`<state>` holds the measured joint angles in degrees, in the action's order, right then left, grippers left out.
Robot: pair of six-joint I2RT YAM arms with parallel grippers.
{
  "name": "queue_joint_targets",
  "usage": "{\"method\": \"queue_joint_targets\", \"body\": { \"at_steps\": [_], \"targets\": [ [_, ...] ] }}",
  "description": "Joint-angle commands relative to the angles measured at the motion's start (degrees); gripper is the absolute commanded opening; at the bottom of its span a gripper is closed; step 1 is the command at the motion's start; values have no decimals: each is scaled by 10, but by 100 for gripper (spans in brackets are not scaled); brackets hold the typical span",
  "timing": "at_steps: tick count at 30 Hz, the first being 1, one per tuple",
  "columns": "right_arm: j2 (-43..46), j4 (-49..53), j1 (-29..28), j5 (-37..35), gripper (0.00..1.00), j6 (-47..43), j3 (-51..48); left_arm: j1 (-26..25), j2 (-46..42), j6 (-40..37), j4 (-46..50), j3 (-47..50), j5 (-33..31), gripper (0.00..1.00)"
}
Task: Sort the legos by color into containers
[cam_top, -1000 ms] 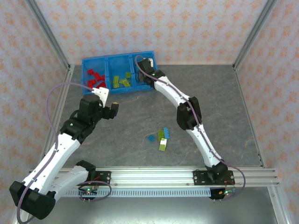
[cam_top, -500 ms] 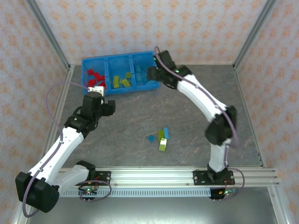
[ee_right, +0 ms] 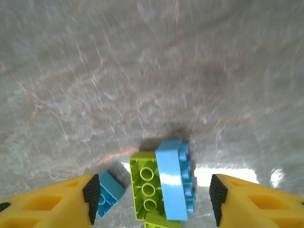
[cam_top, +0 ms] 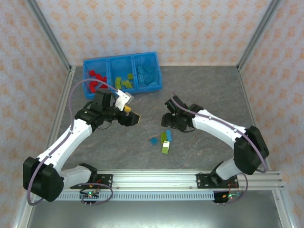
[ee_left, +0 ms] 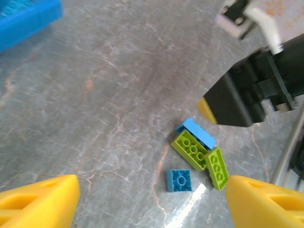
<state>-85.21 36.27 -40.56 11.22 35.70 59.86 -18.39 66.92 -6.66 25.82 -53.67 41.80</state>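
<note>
A grey, marble-veined table top (cam_top: 213,90) is shown from above. Toward 11 o'clock, at the far edge, a long bright-blue plastic tray (cam_top: 90,66) with three compartments is set flat on it. Slightly toward 6 o'clock of the centre, four small studded plastic bricks are grouped. An oblong lime-green brick (cam_top: 163,137) is touched at 2 o'clock by an oblong light-blue brick (cam_top: 169,135) and at 6 o'clock by a second lime-green brick (cam_top: 165,148). A square light-blue brick (cam_top: 154,140) is placed just apart at 9 o'clock.
</note>
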Motion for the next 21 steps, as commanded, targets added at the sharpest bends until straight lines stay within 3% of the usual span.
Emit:
{"method": "queue_joint_targets", "body": {
  "at_steps": [1, 7, 17, 21],
  "targets": [
    [-9, -53, -2, 18, 63, 80, -35, -1, -18, -27, 22, -15, 39, 83],
    [-30, -95, -6, 55, 53, 100, -82, -1, -29, -29, 26, -13, 7, 85],
    [-28, -69, -5, -4, 29, 121, -109, -1, -30, -26, 28, -14, -4, 85],
    [-25, -58, -6, -22, 28, 119, -117, -1, -26, -23, 28, -15, -3, 86]
  ]
}}
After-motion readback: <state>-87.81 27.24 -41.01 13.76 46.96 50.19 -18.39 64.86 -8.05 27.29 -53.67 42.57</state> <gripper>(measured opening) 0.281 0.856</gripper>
